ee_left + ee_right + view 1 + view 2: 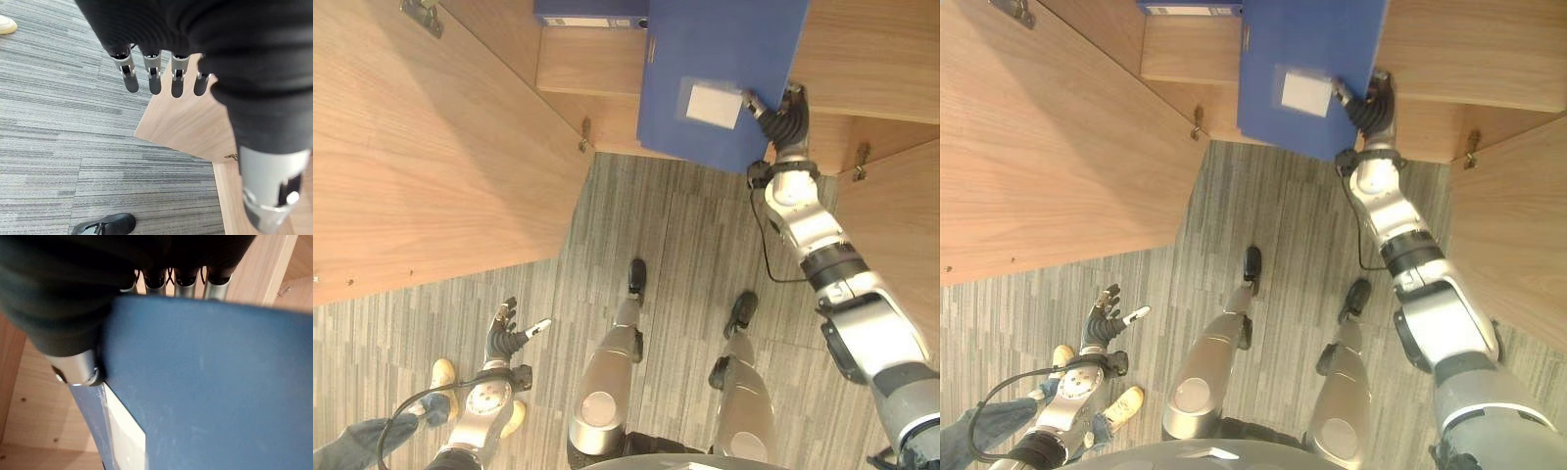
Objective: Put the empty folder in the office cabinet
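The right hand (787, 116), at the upper right of the left eye view, grips the blue folder (720, 69) at its lower right corner: the thumb lies across the near face beside the white label pocket (713, 104), and in the right wrist view the fingers (188, 286) run behind the far face, so the cover is pinched between them. The folder hangs at the mouth of the office cabinet (587, 64), in the upper middle of the frame, its broad face toward the camera and its long axis running up into the opening; its upper part passes out of the frame, so how deep it already sits cannot be told. A second blue folder (590, 14) lies on the shelf at the upper left of the opening, close beside the carried one. Two open cabinet doors bound the approach: the left door (431, 147) fills the upper left, the right door (891, 225) the right edge, with grey carpet (695, 235) between. The left hand (506, 334), at the lower left, hangs idle with fingers spread (154, 78), well apart from the folder. A person's shoes (443, 375) show at the lower left. The coming move probably calls for pushing the folder along its long axis, clear of the neighbouring folder.
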Robot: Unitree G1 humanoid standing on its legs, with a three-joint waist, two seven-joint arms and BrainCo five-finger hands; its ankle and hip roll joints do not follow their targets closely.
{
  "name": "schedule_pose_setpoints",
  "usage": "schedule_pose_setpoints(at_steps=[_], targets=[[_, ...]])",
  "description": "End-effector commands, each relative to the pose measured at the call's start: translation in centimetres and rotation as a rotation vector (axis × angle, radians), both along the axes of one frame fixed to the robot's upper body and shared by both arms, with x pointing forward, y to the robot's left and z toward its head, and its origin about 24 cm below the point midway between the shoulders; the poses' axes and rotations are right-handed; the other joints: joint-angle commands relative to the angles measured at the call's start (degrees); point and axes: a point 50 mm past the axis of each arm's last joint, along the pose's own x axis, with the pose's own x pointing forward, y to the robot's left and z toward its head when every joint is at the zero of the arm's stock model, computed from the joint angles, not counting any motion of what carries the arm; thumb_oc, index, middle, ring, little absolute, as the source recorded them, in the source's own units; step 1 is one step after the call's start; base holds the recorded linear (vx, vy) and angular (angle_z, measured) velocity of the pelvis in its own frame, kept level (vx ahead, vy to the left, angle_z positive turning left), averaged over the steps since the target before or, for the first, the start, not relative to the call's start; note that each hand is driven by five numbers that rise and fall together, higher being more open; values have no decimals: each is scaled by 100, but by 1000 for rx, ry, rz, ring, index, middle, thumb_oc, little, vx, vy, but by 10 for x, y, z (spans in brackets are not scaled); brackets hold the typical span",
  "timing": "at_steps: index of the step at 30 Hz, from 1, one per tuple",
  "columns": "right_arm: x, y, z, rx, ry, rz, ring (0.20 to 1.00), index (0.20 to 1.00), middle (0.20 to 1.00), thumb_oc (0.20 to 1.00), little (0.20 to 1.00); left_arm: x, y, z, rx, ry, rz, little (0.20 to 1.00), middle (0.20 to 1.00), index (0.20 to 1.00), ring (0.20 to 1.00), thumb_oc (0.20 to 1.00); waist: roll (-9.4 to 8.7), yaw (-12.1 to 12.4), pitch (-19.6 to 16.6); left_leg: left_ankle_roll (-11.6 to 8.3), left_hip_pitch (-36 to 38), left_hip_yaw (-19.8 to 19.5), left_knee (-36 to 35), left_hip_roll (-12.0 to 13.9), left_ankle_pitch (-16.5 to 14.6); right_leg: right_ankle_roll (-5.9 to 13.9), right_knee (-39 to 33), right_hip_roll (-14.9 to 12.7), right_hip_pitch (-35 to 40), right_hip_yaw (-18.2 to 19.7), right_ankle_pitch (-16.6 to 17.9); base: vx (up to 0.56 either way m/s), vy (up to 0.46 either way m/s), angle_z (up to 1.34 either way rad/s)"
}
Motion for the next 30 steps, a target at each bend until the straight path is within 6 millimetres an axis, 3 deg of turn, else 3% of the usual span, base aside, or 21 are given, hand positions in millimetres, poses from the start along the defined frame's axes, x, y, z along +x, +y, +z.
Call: schedule_pose_setpoints(at_steps=[1,2,3,7,10,12,13,14,15,19,20,24,26,27,28,29,30], targets=[[-8,1,1,24,-77,1,200,200,200,200,200,-11,5,-3,63,30,-22,1000,1000,1000,1000,1000,-128,27,-557,41,-399,-252,753,-181,-904,244,796,-390,-460,142,-260,30,82,8],[-3,-8,12,55,-90,-67,200,200,200,200,200,-9,7,-7,80,52,-14,1000,1000,1000,1000,1000,-134,68,-546,92,-437,-295,915,-239,-1031,275,955,-478,-480,118,-285,15,206,8],[1,-20,32,122,-119,-142,200,200,200,200,200,-4,14,-5,108,48,7,1000,1000,1000,1000,1000,13,71,-439,216,-479,-377,1255,-346,-1261,346,1819,-756,-903,246,-102,15,206,8],[4,-28,41,196,-124,-186,200,200,200,200,200,-1,13,-5,120,50,3,1000,1000,1000,1000,1000,86,90,-363,245,-483,-365,1482,-424,-1422,322,2052,-893,-1053,268,-43,29,99,6],[5,-39,46,280,-125,-245,200,200,200,200,200,5,10,-3,118,40,-18,1000,1000,1000,1000,1000,82,57,-331,209,-474,-376,1658,-557,-1616,358,1366,-1052,-1017,114,206,88,-21,15],[5,-39,46,280,-125,-245,200,200,200,200,200,5,10,-3,118,40,-18,1000,1000,1000,1000,1000,82,57,-331,209,-474,-376,1658,-557,-1616,358,1366,-1052,-1017,114,206,76,-54,6],[5,-44,41,308,-115,-286,200,200,200,200,200,7,8,-4,116,46,-17,1000,1000,1000,1000,1000,125,18,-316,137,-425,-465,1825,-499,-1805,432,906,-1082,-1066,77,374,116,-75,5],[5,-44,41,308,-115,-286,200,200,200,200,200,7,8,-4,116,46,-17,1000,1000,1000,1000,1000,125,18,-316,137,-425,-465,1825,-499,-1805,432,906,-1082,-1066,77,374,282,-192,9],[5,-51,33,424,-108,-361,200,200,200,200,200,12,2,-5,121,43,-27,1000,1000,1000,1000,1000,99,-47,-296,36,-265,-547,1905,-385,-1924,500,325,-1166,-1238,-47,471,166,-118,4],[2,-56,27,608,-136,-427,200,200,200,200,200,17,-6,-8,133,54,-38,1000,1000,1000,1000,1000,134,-49,-275,-51,-40,-703,1958,-211,-2054,524,58,-1115,-1207,-185,536,184,-218,3],[-1,-61,20,769,-159,-484,200,200,200,200,200,21,-15,-10,148,58,-62,1000,1000,1000,1000,1000,132,31,-318,-127,56,-882,1943,-187,-2123,580,-24,-1137,-1213,-188,641,186,-339,41],[-6,-72,15,882,-189,-531,200,200,200,200,200,22,-25,-13,147,64,-92,1000,1000,1000,1000,1000,161,104,-420,-152,-7,-1147,1943,-267,-2160,623,-24,-1180,-1161,-89,779,124,-269,79],[-9,-84,18,945,-210,-576,200,200,200,200,200,13,-38,-21,140,90,-145,1000,1000,1000,1000,1000,329,211,-631,-217,-16,-1430,1775,-305,-2106,672,-24,-1222,-1038,-158,936,151,-258,79],[-9,-84,18,945,-210,-576,200,200,200,200,200,13,-38,-21,140,90,-145,1000,1000,1000,1000,1000,329,211,-631,-217,-16,-1430,1775,-305,-2106,672,-24,-1222,-1038,-158,936,162,-231,4],[-11,-90,21,951,-225,-594,200,200,200,200,200,4,-41,-26,137,115,-169,1000,1000,1000,1000,1000,500,307,-740,-276,40,-1565,1603,-192,-2074,641,-2,-1126,-951,-186,865,111,-147,7],[-11,-90,21,951,-225,-594,200,200,200,200,200,4,-41,-26,137,115,-169,1000,1000,1000,1000,1000,500,307,-740,-276,40,-1565,1603,-192,-2074,641,-2,-1126,-951,-186,865,147,-224,16],[-11,-93,26,925,-234,-590,200,200,200,200,200,-1,-42,-30,130,134,-172,1000,1000,1000,1000,1000,582,296,-786,-299,21,-1666,1411,-198,-1917,615,3,-1140,-951,-189,830,81,-121,37]])
